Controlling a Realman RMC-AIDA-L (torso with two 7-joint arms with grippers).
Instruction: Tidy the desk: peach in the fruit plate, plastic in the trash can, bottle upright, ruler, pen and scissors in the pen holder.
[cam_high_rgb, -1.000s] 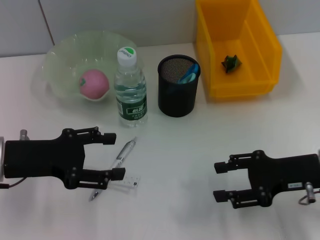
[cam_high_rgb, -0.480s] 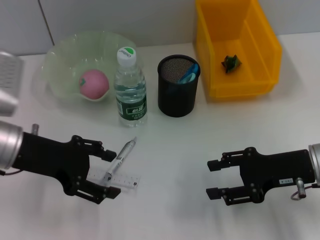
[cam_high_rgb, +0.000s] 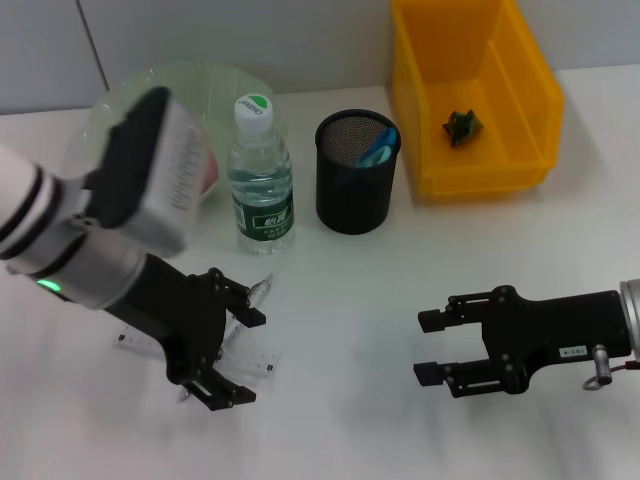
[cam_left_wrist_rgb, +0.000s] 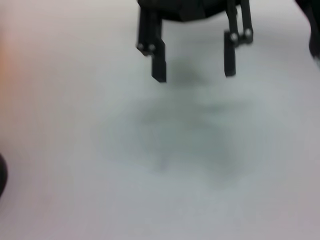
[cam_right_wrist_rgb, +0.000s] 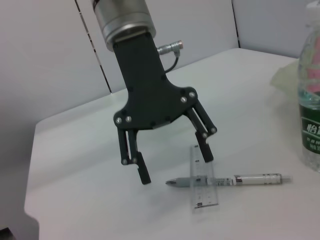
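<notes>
My left gripper (cam_high_rgb: 238, 355) (cam_right_wrist_rgb: 175, 165) stands open, tilted down over the pen (cam_high_rgb: 260, 290) (cam_right_wrist_rgb: 235, 179) and the clear ruler (cam_high_rgb: 258, 363) (cam_right_wrist_rgb: 202, 187); the pen lies across the ruler. My right gripper (cam_high_rgb: 432, 347) (cam_left_wrist_rgb: 194, 67) hovers open over the table at the right, holding nothing. The bottle (cam_high_rgb: 262, 180) (cam_right_wrist_rgb: 312, 125) stands upright. Blue scissors handles (cam_high_rgb: 378, 148) stick out of the black mesh pen holder (cam_high_rgb: 355, 195). The green plastic (cam_high_rgb: 461, 125) lies in the yellow trash can (cam_high_rgb: 480, 175). The peach (cam_high_rgb: 210, 172) in the fruit plate (cam_high_rgb: 215, 75) is mostly hidden by my left arm.
The plate, bottle, pen holder and yellow bin stand in a row along the back of the white table (cam_high_rgb: 350, 300). My left arm's bulky wrist (cam_high_rgb: 150, 170) rises over the plate's near side.
My left arm has swung up and tilted its open gripper down over the pen and ruler, now covering most of the peach. The right gripper has shifted only slightly.
</notes>
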